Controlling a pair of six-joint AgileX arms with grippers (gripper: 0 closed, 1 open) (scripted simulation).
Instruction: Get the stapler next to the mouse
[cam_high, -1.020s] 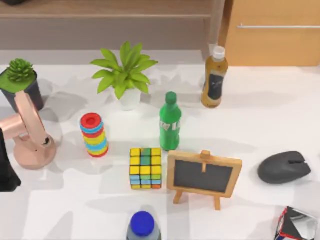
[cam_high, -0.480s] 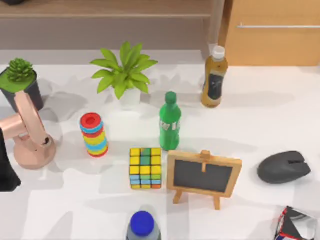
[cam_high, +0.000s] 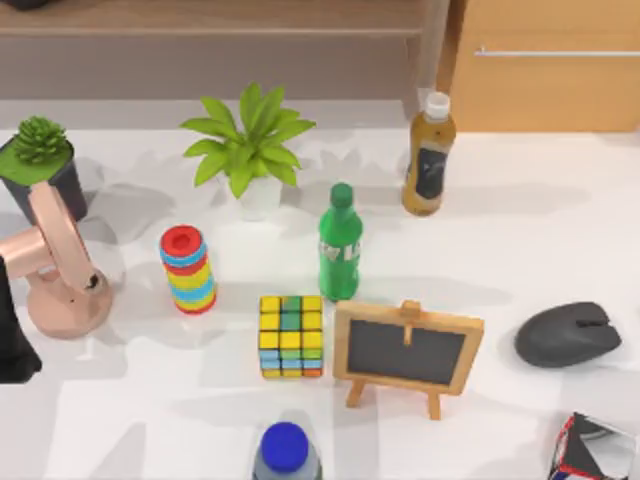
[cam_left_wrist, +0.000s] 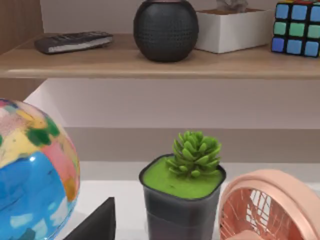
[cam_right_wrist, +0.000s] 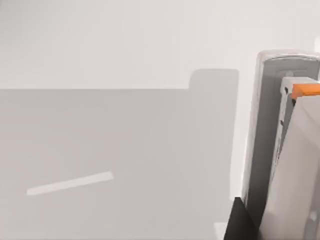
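The mouse (cam_high: 568, 334) is a dark grey oval lying at the table's right side. Just in front of it, at the lower right corner, sits a silver-grey box-like piece with red and black edges (cam_high: 595, 448). In the right wrist view the stapler (cam_right_wrist: 280, 150) is a silver-grey bar with an orange tab, very close to the camera, and a dark part of my right gripper (cam_right_wrist: 241, 220) is beside it. Whether the gripper grips it I cannot tell. My left arm (cam_high: 12, 345) rests at the table's left edge.
A small chalkboard easel (cam_high: 407, 352) stands left of the mouse, with a colour cube (cam_high: 290, 335) and a green bottle (cam_high: 340, 243) beyond it. A blue-capped bottle (cam_high: 286, 450) is at the front. A pink fan (cam_high: 60, 270), stacked rings (cam_high: 188, 268), plants and a brown bottle (cam_high: 429, 155) stand farther back.
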